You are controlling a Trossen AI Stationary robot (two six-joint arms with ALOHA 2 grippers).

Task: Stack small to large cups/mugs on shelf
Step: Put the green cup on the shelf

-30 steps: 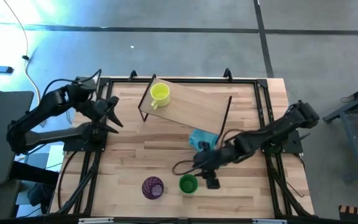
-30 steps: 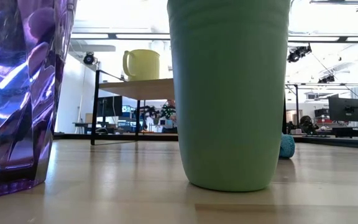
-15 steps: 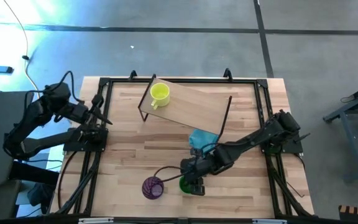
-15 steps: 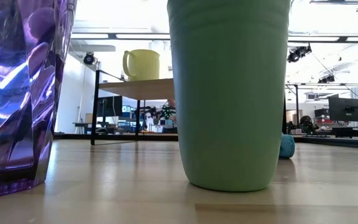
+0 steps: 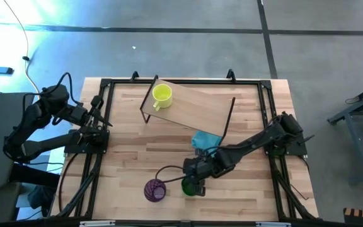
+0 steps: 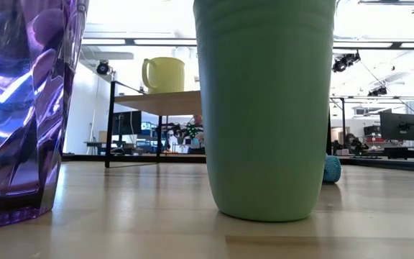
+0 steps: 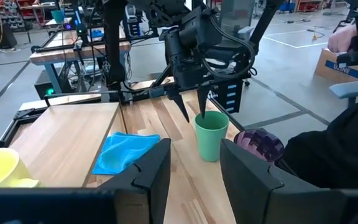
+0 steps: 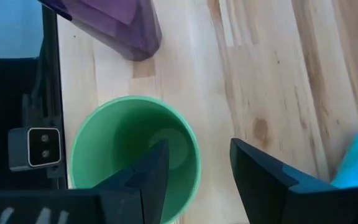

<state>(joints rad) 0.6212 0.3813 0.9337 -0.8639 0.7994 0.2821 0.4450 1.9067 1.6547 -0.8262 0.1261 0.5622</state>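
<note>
Right wrist view shows the right gripper (image 8: pixel 194 177) spread astride the green cup's (image 8: pixel 134 155) rim; an off-centre closure could tip it.

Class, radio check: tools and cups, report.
Right tool open over green cup rim. Left tool open, parked at table's left edge. Mug on shelf. Tumbler beside cup.

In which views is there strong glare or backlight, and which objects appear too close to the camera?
Low view: bright ceiling lights wash out the background; the green cup and purple tumbler loom very close, cropped at the top. High view: bluish glare on the floor at left. Left wrist view: evenly lit.
</note>
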